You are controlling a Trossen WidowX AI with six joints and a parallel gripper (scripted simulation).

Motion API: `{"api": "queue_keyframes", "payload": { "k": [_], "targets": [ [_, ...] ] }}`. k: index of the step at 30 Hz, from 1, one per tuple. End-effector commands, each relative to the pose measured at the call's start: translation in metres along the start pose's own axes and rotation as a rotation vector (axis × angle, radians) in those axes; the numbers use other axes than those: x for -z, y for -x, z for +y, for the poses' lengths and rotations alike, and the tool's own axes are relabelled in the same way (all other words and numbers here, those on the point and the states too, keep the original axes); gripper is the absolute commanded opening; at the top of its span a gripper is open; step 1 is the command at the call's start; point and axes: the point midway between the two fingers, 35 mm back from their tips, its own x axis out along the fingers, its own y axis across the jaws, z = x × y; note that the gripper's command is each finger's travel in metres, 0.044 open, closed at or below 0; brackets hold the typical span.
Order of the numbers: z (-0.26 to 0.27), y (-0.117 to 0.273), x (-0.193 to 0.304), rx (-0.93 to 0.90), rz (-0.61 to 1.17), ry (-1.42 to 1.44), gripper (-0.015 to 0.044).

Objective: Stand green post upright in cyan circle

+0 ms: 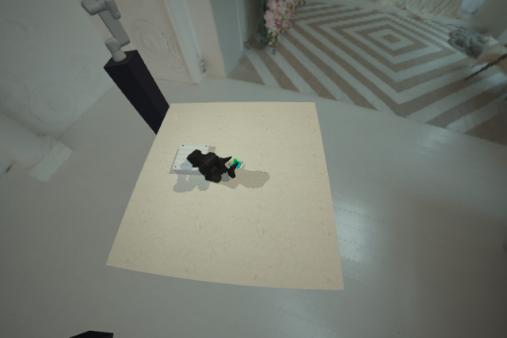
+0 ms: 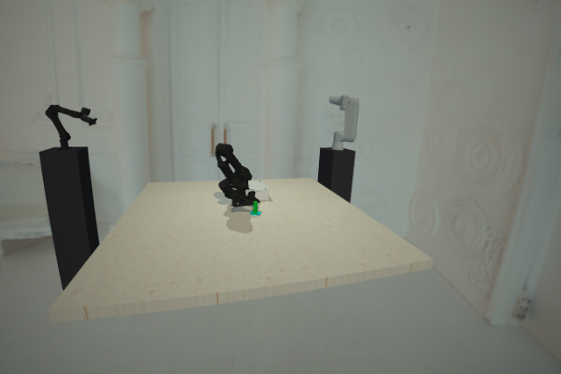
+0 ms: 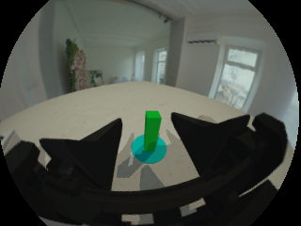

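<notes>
Wrist view shows the post upright on the circle, well short of the counter's far edge — the gripper spread wide, gripping nothing. Now back straight out along the jaw line — no sideways drift, or a finger clips it.

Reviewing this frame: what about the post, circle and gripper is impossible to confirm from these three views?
- Top view: the green post and cyan circle are tiny and partly covered by the gripper; centring is unreadable.
- Exterior view: post and circle are too small to judge any tilt.
- Wrist view: the circle's near edge is in shadow, and fisheye distortion hides the fingers' true clearance.
</notes>
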Motion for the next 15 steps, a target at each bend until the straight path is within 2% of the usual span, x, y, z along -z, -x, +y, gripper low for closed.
{"api": "queue_keyframes", "payload": {
  "k": [1,15],
  "targets": [
    [0.000,0.000,0.001,0.002,0.003,0.006,0.0400],
    [-0.015,0.004,-0.029,0.014,-0.006,-0.037,0.0400]
  ]
}}
